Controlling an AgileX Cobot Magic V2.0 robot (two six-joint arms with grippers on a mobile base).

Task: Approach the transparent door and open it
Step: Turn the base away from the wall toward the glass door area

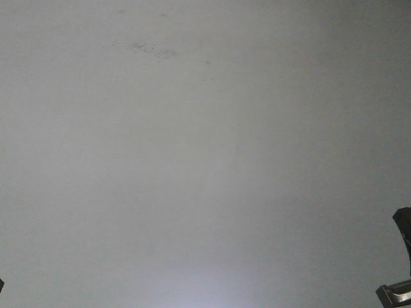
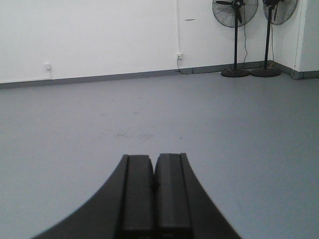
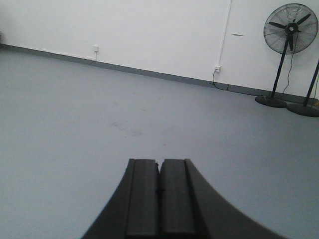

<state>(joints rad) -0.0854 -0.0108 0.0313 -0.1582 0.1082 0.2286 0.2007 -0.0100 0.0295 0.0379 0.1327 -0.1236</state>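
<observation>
Across both wrist views, left gripper (image 2: 154,167) and right gripper (image 3: 159,168) are pressed closed, empty, above grey floor (image 1: 205,160); pedestal fans (image 2: 235,15) stand by the wall (image 2: 99,35). Front view: floor and gripper parts at the lower edges. Transparent door: in no view.

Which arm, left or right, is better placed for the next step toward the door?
Neither yet. The left pincer and right pincer are both shut and face only grey floor, white wall and fans. No door shows, so the base likely must drive first.
</observation>
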